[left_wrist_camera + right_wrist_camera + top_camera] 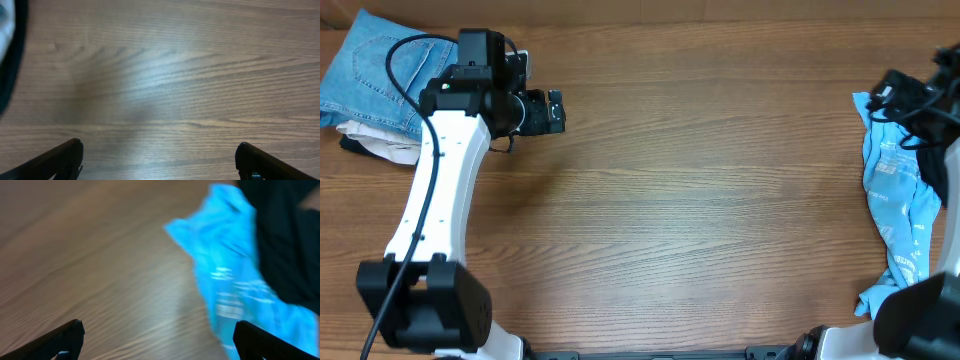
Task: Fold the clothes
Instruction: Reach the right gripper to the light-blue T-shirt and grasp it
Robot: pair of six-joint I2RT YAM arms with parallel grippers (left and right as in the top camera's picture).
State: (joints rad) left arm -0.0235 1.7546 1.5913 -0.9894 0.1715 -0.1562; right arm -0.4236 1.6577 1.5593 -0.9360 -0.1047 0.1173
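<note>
your right gripper point(157, 330) sits right at the bottom of the wrist view, fingers spread wide with nothing between them. just ahead is the sky-blue t-shirt point(225, 280), crumpled in a long bunch at the right edge of the table point(700, 200). it's not spread flat and there's no fold in it yet, so i'd say you're basically at the start. your left gripper point(160, 147) is wide too, empty, over bare wood. the far left corner has jeans point(370, 70) on top of a white cloth point(382, 148); can't tell if that's finished work.
</note>
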